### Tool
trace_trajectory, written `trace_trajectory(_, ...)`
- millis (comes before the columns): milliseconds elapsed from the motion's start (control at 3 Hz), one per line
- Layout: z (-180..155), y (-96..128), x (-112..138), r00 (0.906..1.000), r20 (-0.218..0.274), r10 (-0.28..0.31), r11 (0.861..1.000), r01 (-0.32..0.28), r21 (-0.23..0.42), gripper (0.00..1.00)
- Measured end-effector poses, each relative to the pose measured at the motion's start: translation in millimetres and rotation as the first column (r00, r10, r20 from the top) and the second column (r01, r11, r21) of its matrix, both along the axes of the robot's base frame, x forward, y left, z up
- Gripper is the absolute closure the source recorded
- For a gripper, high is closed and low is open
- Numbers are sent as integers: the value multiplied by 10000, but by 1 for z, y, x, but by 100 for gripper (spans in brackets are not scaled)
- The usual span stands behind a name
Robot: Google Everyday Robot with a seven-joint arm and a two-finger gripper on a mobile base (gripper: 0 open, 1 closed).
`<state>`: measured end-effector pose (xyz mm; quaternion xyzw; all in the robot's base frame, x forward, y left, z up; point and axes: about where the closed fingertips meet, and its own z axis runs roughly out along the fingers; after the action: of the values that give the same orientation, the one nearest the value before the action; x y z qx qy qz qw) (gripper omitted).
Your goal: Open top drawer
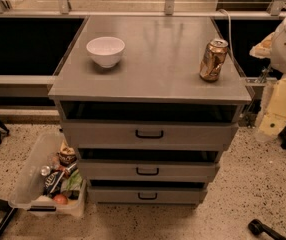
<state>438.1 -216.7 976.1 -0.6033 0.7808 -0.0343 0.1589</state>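
At 7 o'clock, nearest the camera, a clear plastic bin (30, 181) of mixed items is seen on the floor, just beside the cabinet's lower left corner. It is to be kept out of the approach path.

Beyond it, three grey drawer fronts are stacked. The bottom drawer (183, 195) and middle drawer (183, 171) are not to be touched. The top drawer (193, 134) is located just below centre, at 6 o'clock, directly under the desk (153, 79). A dark band is seen between its front and the desk. No interior is shown, so the drawer is judged not yet drawn out.

The step in hand is judged to be the approach to the handle (149, 134), a small black bar at the centre of the front. The handle is to be met square-on at its midpoint and gripped across the bar. The pull is to be made straight toward 6 o'clock. A slanted or off-centre pull is likely to bind the drawer or shake the desk.

On the desk, a white bowl (105, 50) stands at 11 o'clock and a dented can (213, 60) at 1 o'clock, well apart. The can is judged liable to tip if the pull is jerked.

The end effector (278, 46) is found at 3 o'clock, at the right edge, well apart from the handle. No contact with the drawer is seen. It is released, not clenched.
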Motion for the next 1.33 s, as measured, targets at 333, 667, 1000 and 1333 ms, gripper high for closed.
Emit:
trace_trajectory(333, 0, 0, 0, 10000, 0, 0, 10000, 0, 1, 0)
trace_trajectory(667, -29, -1, -1, 10000, 9, -65, 9982, 64, 601, 0)
trace_trajectory(1000, -134, 0, -13, 9964, -772, 337, 9683, -134, 2493, 0)
trace_trajectory(1333, -250, -1, -36, 9901, -1394, 168, 8758, 527, 4798, 0)
